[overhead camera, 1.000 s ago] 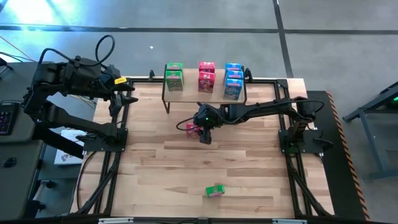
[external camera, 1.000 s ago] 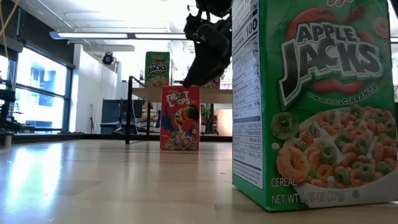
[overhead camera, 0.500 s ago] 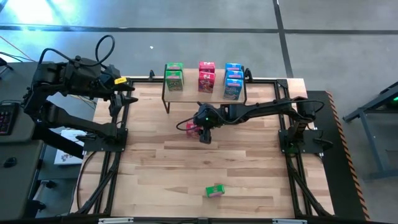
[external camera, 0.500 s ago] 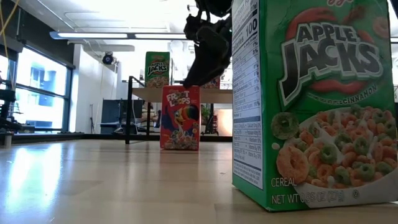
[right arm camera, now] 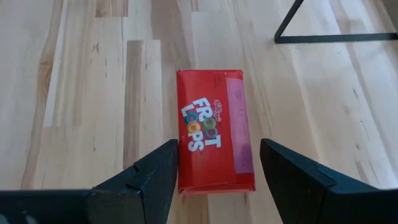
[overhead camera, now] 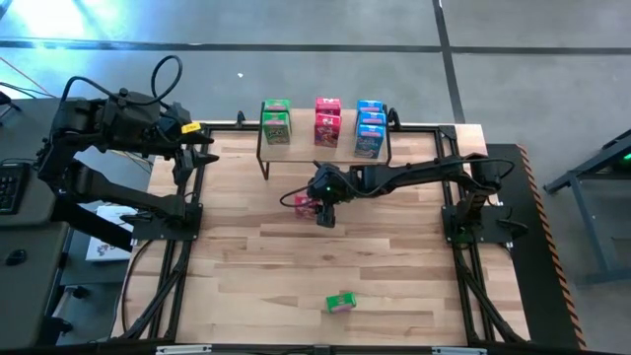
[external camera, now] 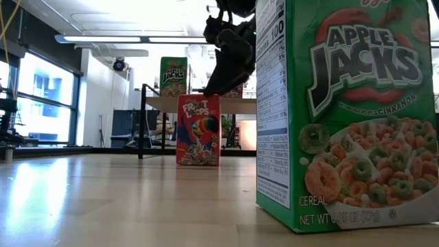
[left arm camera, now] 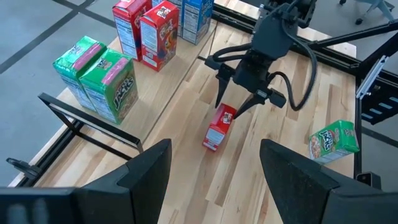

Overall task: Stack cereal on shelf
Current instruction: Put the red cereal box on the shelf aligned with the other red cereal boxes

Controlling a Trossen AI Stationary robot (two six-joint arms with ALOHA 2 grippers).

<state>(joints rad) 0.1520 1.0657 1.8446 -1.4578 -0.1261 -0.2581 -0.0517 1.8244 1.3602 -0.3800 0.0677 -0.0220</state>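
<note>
The right hand [left arm camera: 239, 99] hangs over the middle of the wooden tabletop [overhead camera: 296, 266], its two dark fingers [right arm camera: 146, 180] spread wide and holding nothing. Directly beneath it, apart from both fingers, stands a small red printed cardboard cereal box [right arm camera: 214, 130], upright on the tabletop just in front of the shelf; from the right wrist view its top face sits squarely in the gap between the fingers.

Such a box is likely light and fairly stiff, but thin card dents under a hard squeeze and its glossy print may slip. The two broad faces near the top look like the best place to pinch, firmly but gently.

Behind it stands the low shelf with a light wooden top and thin black legs [overhead camera: 306, 148], carrying green, red-pink and blue boxes, with room left in the red-pink row. A green cardboard cereal box [overhead camera: 340, 303] waits well apart near the tabletop's front edge.

The left hand [overhead camera: 202, 148] waits open at the far left corner.
</note>
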